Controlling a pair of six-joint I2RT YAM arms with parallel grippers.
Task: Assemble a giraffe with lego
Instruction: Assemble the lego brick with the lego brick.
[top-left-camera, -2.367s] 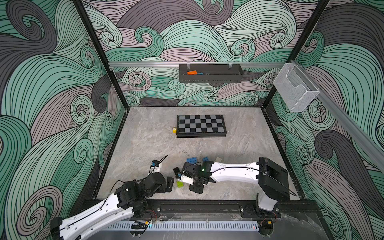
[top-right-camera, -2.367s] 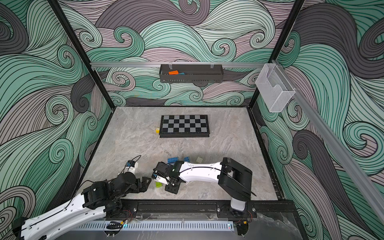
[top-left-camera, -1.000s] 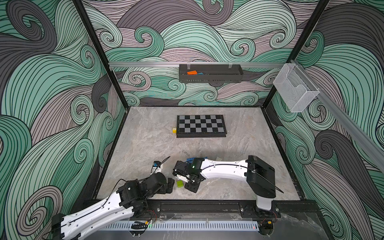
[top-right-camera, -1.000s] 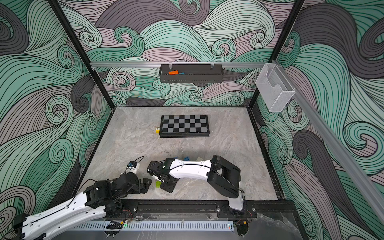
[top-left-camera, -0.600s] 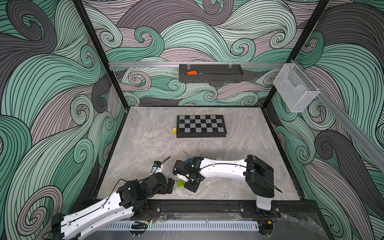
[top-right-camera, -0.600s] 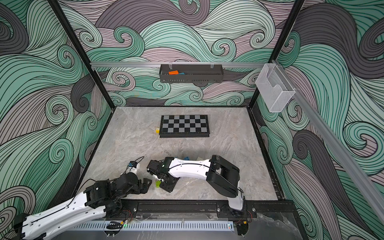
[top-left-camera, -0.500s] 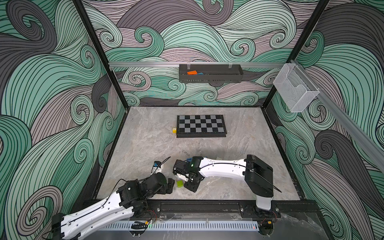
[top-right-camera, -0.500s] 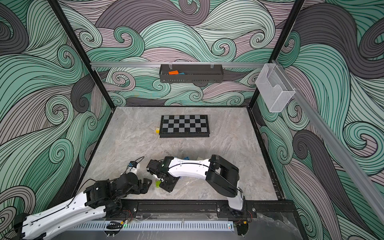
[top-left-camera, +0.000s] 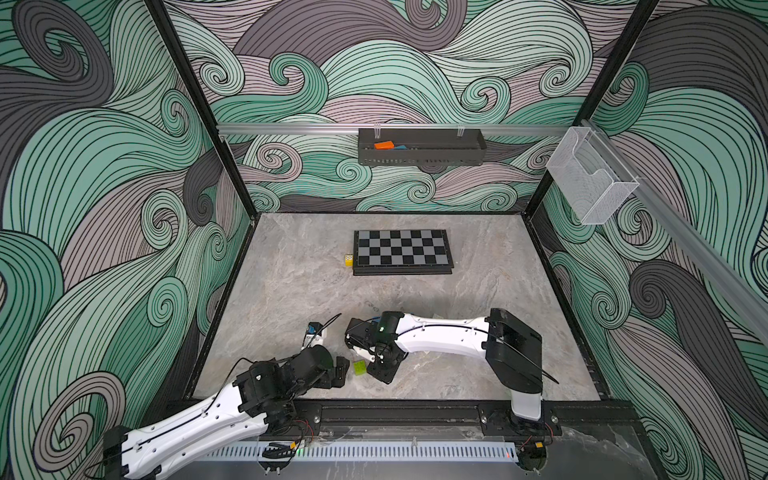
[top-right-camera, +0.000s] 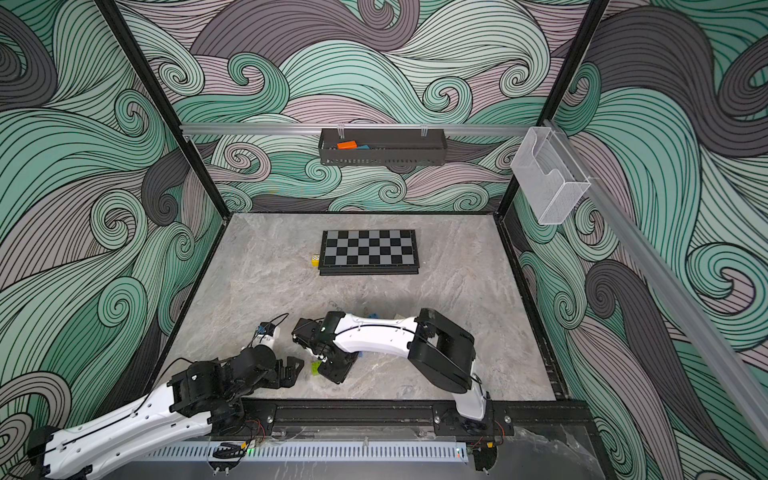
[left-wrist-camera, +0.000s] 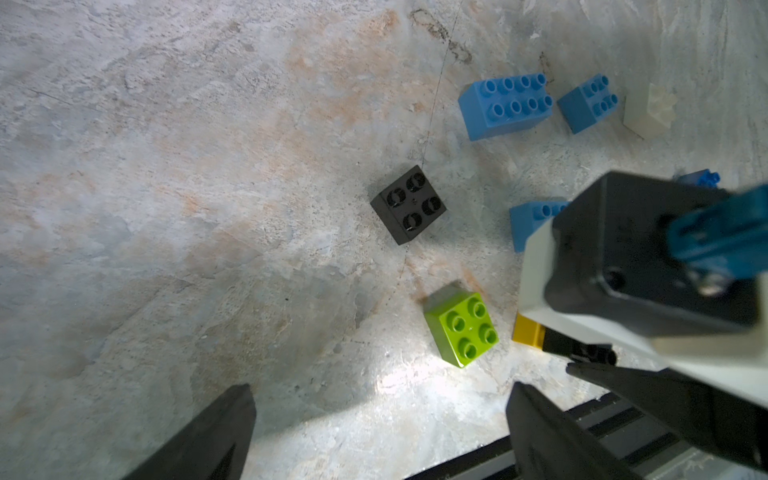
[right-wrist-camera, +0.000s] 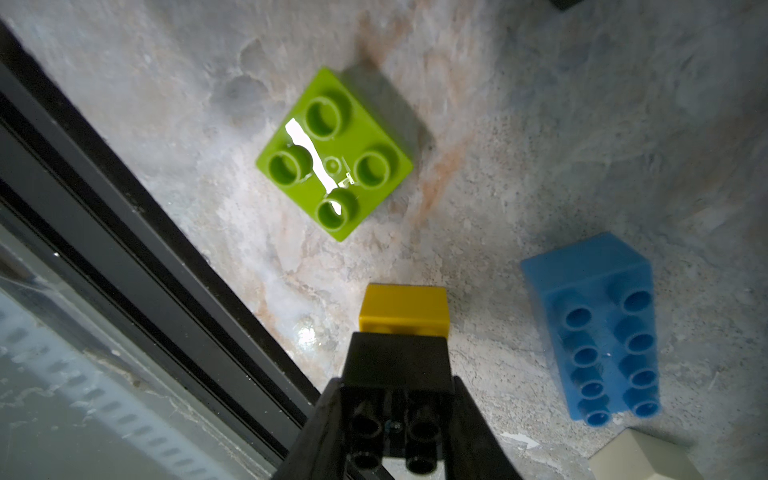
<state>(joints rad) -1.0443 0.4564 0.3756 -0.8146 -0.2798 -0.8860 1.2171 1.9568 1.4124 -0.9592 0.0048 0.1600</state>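
Lime brick (right-wrist-camera: 334, 156) centre mark illegible; right gripper (right-wrist-camera: 397, 380) clamps black brick (right-wrist-camera: 397, 359).

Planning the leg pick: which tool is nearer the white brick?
Right. The right tool, shut on a black-yellow stack, has the white brick off to its side; the open left tool sits farther off, past the green brick.

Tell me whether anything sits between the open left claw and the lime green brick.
Nothing visible does: only bare floor lies between the left claw and the green brick. The right claw, shut on a black-and-yellow stack, is close beside that brick.
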